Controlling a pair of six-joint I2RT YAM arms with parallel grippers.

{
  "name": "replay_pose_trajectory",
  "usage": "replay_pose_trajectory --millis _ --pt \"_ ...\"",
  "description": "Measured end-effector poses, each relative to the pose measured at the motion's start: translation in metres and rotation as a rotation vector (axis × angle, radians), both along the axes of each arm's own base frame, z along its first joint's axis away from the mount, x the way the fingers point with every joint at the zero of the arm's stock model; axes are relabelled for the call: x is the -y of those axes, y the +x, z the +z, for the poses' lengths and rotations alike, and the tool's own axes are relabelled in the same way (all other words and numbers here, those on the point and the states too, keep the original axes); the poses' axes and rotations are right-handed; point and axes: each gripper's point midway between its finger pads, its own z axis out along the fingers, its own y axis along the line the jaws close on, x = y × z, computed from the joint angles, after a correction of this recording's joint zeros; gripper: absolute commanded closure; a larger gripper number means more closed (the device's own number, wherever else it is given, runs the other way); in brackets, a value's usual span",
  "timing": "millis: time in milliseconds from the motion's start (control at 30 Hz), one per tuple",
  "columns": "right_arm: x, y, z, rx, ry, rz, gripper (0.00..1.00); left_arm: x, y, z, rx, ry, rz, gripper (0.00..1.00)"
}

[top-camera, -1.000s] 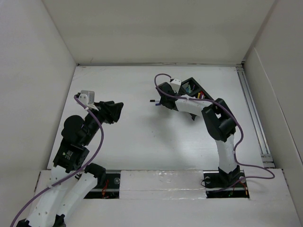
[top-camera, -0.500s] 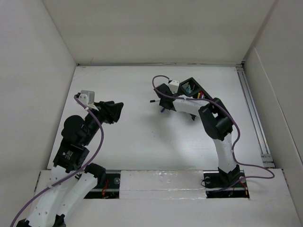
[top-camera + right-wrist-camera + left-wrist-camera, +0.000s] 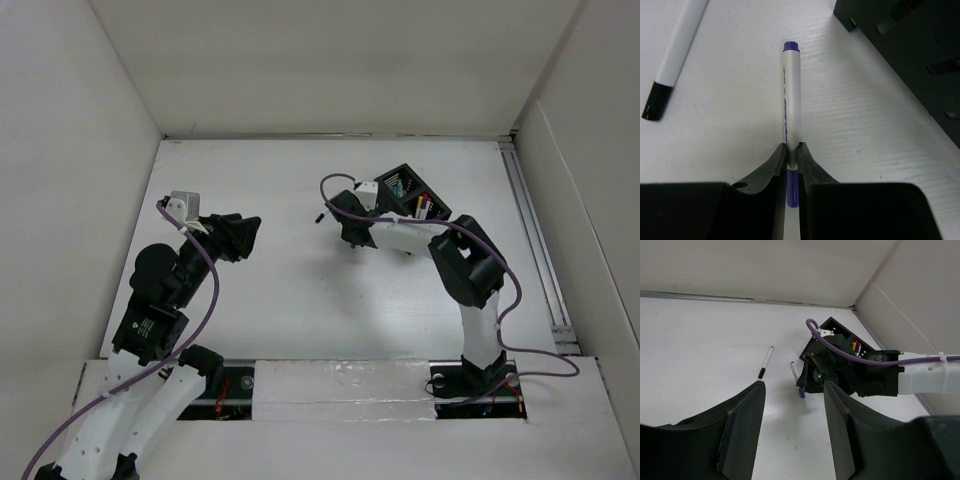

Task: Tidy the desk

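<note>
1. Where the top external camera looks down, the desk [image 3: 280, 300] fills the floor of the view as a white tabletop walled in white, with both arms reaching out over it.
   - The right gripper [image 3: 352, 236] points down at the desk; its fingers are too small and dark here to judge.
   - Just left of those fingers lies the dark end of a white pen [image 3: 318, 216].
   - A black mesh organizer [image 3: 405, 185] stands close behind and to the right of them.
   - The left gripper [image 3: 249, 236] hangs well apart from all of this, its fingers aimed towards the right arm.

2. In the left wrist view, the left fingers [image 3: 745, 430] are spread wide, and bare desk shows in the gap between them.
   - Beyond the fingertips lies the white pen, black cap nearest.
   - Right of it a purple-capped marker [image 3: 796, 379] slants at the nose of the right arm.
   - The organizer sits behind that arm, near the far right wall (coloured items stand in it, too small to name).

3. In the right wrist view, the right fingers [image 3: 776, 162] are drawn narrow and pinch the marker's barrel between them.
   - The white barrel runs straight out ahead of the fingertips to a purple end.
   - A purple section shows behind the pinch.
   - Whether the marker touches the desk I cannot tell.
   - The pen lies off to the left of the fingers, tilted, black cap nearest.
   - The organizer's black wall stands ahead and to the right, apart from the marker's tip.
</note>
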Motion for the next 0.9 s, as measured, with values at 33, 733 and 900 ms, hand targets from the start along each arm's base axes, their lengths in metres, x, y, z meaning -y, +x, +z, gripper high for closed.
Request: replay_pose_trajectory --millis 33,733,900 --pt "0.000 -0.003 0.000 -0.005 0.000 0.007 0.95 0.000 0.000 0.000 0.000 0.000 0.000 0.54" --pt "-0.011 -0.040 -0.005 -0.076 0.027 0.127 0.59 0.001 0.000 0.000 -0.002 0.001 -0.004 0.54" --pt "-0.019 -0.036 -0.005 -0.082 0.035 0.153 0.79 0.001 0.000 0.000 -0.002 0.001 -0.004 0.54"
